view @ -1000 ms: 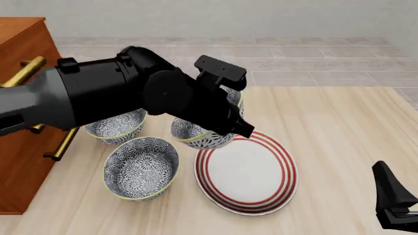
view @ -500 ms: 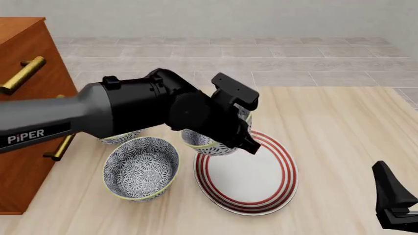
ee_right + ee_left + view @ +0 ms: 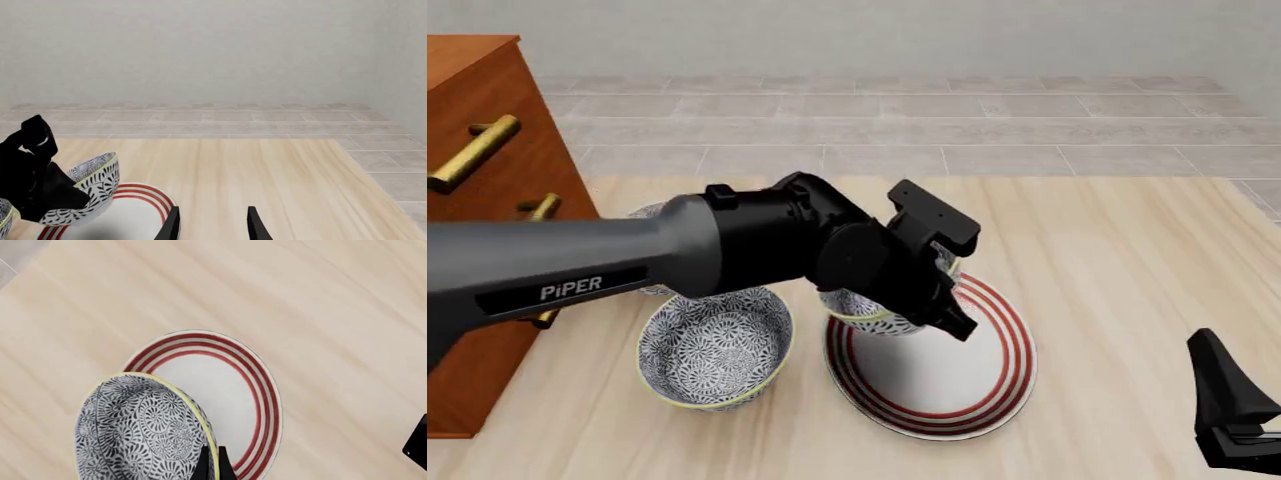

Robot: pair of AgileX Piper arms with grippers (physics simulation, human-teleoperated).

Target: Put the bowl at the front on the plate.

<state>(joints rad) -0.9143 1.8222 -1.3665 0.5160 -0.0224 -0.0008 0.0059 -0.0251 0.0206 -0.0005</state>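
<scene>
Beside a wooden cabinet (image 3: 481, 130) at the table's left edge, a look-alike patterned bowl (image 3: 714, 342) sits on the table near the long left arm. The left gripper (image 3: 212, 469) has its fingers pinched tight on the yellow-green rim of the bowl (image 3: 861, 308), which hangs tilted, low over the left part of the plate (image 3: 968, 392); whether they touch cannot be told. At far right the right gripper (image 3: 210, 225) hovers with fingers spread apart, holding nothing.
</scene>
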